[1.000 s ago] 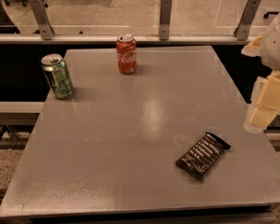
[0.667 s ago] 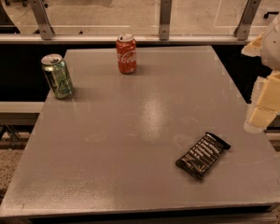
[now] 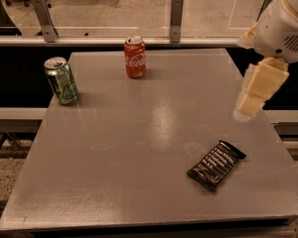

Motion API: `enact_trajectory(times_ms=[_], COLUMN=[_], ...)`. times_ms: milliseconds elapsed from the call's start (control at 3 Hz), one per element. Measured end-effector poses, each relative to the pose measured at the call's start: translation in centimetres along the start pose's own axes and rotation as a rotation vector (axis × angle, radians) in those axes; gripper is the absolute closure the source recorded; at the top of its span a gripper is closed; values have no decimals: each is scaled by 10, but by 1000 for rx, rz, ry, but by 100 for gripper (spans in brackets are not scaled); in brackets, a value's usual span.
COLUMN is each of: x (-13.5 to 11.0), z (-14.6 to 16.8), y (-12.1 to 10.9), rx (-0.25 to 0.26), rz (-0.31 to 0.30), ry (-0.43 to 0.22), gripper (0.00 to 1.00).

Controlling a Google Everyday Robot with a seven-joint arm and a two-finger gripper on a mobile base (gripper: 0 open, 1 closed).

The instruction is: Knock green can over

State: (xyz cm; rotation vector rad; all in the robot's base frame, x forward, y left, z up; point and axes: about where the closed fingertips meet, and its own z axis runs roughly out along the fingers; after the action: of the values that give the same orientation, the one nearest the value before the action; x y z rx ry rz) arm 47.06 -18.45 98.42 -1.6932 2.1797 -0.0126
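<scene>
The single camera looks down at a slant over the near edge of the desk (image 3: 139,152), facing the glass barrier (image 3: 109,6) along the frame's top. The desk fills most of the frame; the pincer (image 3: 249,105) hangs at upper right.

Dim warm light, glare mid table (image 3: 161,125), gripper (image 3: 246,110) pale, rt edge

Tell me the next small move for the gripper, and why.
Probably sweep the gripper left across the table toward the green can. The can stands upright near the left edge, while the gripper hangs over the right side, far from it. Pass in front of the red Coca-Cola can.
</scene>
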Motion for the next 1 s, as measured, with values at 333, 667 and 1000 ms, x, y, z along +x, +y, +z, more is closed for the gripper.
enact_trajectory(times_ms=[333,667,1000], x=[-36,-75,-113], z=[15,36,55], y=[-18,-31,-39], rx=[-5,-13,-25], rz=[-11,-25,-45], ry=[-74,-142,-204], gripper=[0,0,0])
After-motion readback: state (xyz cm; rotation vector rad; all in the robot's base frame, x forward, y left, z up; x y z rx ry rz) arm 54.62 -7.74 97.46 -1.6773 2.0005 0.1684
